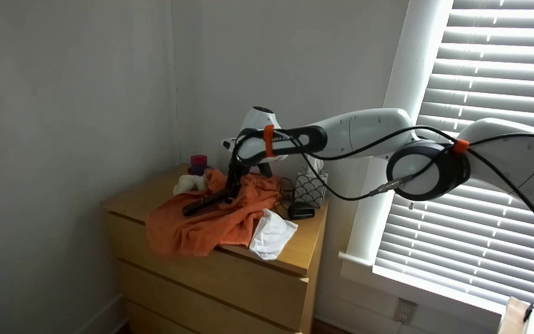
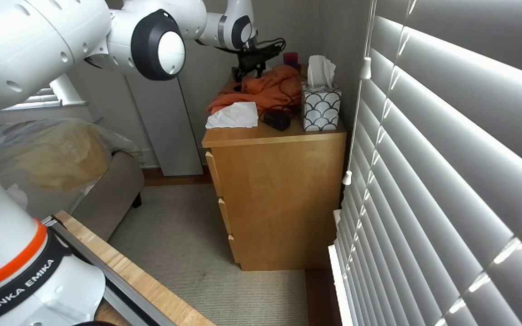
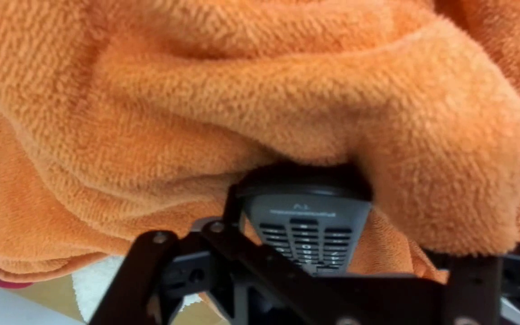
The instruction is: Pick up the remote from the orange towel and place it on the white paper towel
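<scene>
Remote (image 3: 309,225): slim, buttoned | orange towel (image 3: 251,95) beneath: folded plush | white paper towel (image 1: 272,234): creased | jaws: spread apart

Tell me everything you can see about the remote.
The remote is a slim dark bar, plastic by its look, its grey face set with columns of small dark keys and TV lettering. It lies on the orange towel, one end at a fold. The open hand is over it; contact is unclear.
</scene>
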